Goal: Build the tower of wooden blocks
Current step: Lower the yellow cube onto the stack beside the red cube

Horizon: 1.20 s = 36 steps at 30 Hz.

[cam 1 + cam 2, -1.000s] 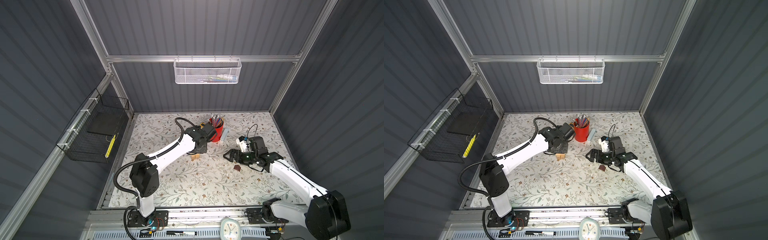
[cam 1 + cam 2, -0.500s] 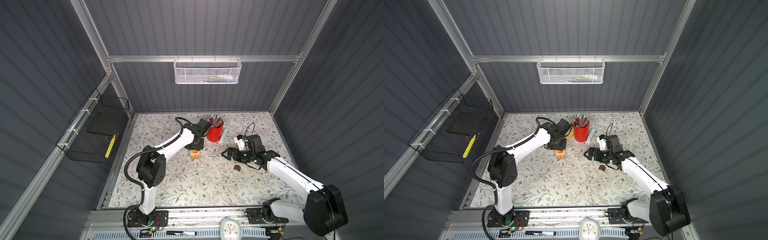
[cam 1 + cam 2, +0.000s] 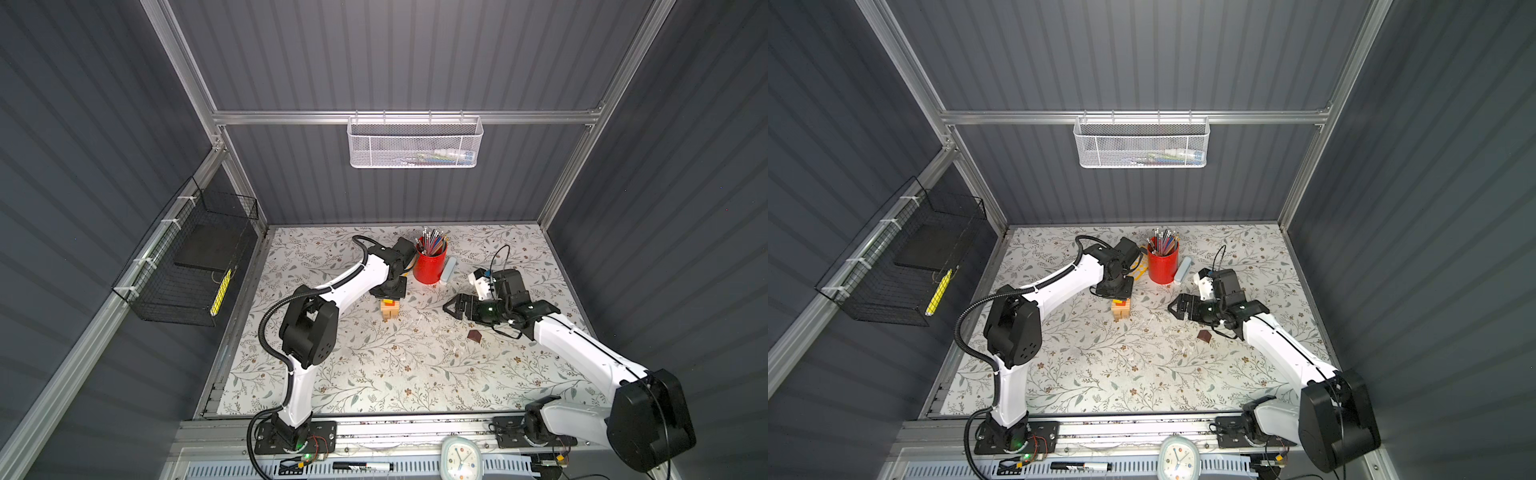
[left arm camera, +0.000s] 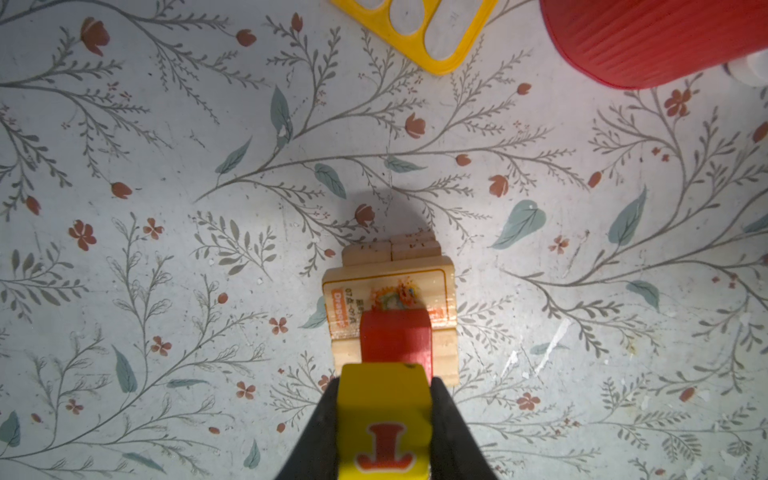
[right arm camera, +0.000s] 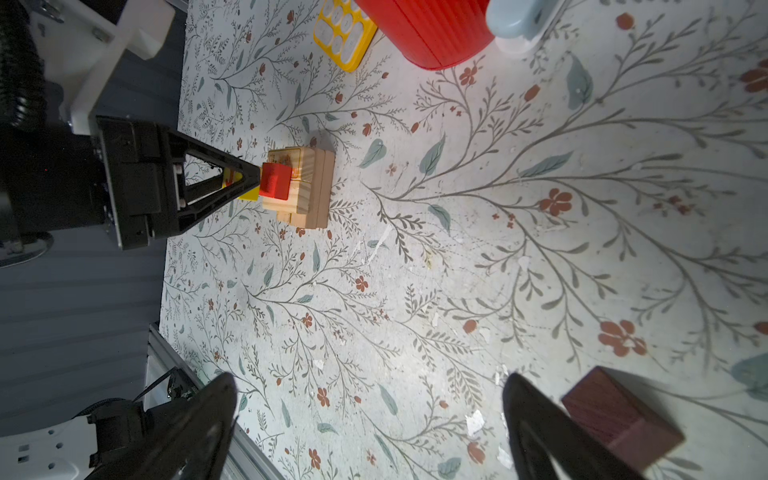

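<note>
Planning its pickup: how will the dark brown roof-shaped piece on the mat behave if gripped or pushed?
The dark brown roof-shaped piece looks like solid wood, probably stiff and light. Lying flat, it should slide, not roll, if pushed. Its sloped faces may slip; the parallel sides seem safer.

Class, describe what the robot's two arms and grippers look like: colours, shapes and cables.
Both arms, the left arm and the right arm, have white links joined by bulky black housings. A ribbed black hose runs along the left one; a thin black wire loops above the right wrist. The left gripper and right gripper each have two black fingers that taper to narrow tips.
</note>
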### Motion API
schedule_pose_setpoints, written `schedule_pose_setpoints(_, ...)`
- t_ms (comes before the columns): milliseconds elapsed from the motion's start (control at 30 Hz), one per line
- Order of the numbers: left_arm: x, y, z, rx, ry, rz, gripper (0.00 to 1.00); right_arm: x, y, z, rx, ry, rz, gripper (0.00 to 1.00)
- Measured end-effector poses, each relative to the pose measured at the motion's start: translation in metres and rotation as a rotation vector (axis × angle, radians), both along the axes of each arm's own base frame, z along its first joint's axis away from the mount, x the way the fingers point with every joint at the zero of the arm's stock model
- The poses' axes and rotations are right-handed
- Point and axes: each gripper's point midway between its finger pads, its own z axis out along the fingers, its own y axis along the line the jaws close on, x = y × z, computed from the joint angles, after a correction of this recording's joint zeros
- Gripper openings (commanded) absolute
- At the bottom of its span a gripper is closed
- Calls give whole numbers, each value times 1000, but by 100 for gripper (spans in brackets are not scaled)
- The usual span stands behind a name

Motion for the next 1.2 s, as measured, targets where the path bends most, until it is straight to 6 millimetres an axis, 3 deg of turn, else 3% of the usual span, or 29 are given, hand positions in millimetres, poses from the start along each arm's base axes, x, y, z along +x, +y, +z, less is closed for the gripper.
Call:
schedule_pose_setpoints(800, 2, -5, -7, -32, 14, -12, 29, 1, -1, 0, -5, -2, -4, 99)
schedule_pose_setpoints(1200, 2, -3, -11, -27, 19, -15, 45, 1, -1, 0, -5, -2, -4, 99)
